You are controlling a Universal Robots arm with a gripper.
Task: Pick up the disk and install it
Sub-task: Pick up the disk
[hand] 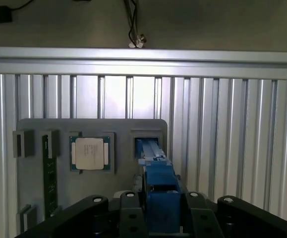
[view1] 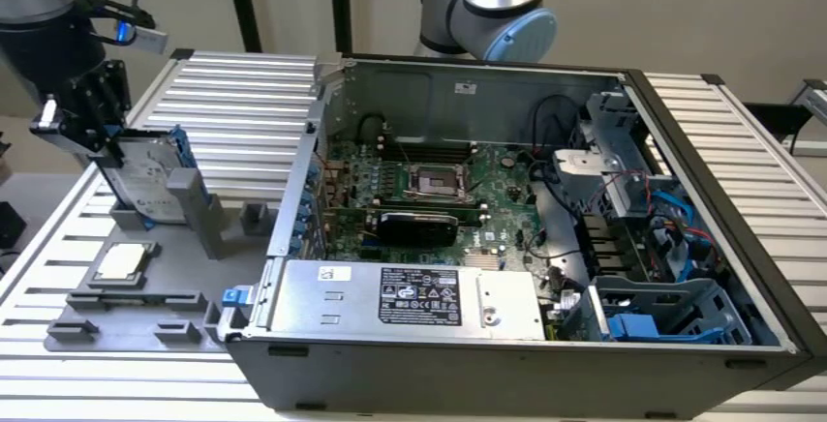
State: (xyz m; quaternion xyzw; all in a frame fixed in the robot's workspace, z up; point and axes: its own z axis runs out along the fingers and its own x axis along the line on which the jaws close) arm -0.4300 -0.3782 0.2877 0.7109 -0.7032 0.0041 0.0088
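The disk [view1: 145, 175] stands on edge in a slot of the grey fixture plate [view1: 194, 277] at the exterior view's left, its silver body framed by a blue carrier. My gripper [view1: 107, 146] comes down on its top edge from above. In the wrist view the blue carrier of the disk [hand: 160, 183] sits between my two black fingers [hand: 131, 215], which press against its sides, so my gripper [hand: 162, 218] is shut on it. The disk still rests in its slot.
A small square silver chip [view1: 119, 262] lies in a socket on the same plate. The open computer case [view1: 517, 199] lies to the exterior view's right, with a motherboard, a silver power supply [view1: 401, 296] and blue drive bays [view1: 659, 316]. A ribbed aluminium table [view1: 232, 83] is underneath.
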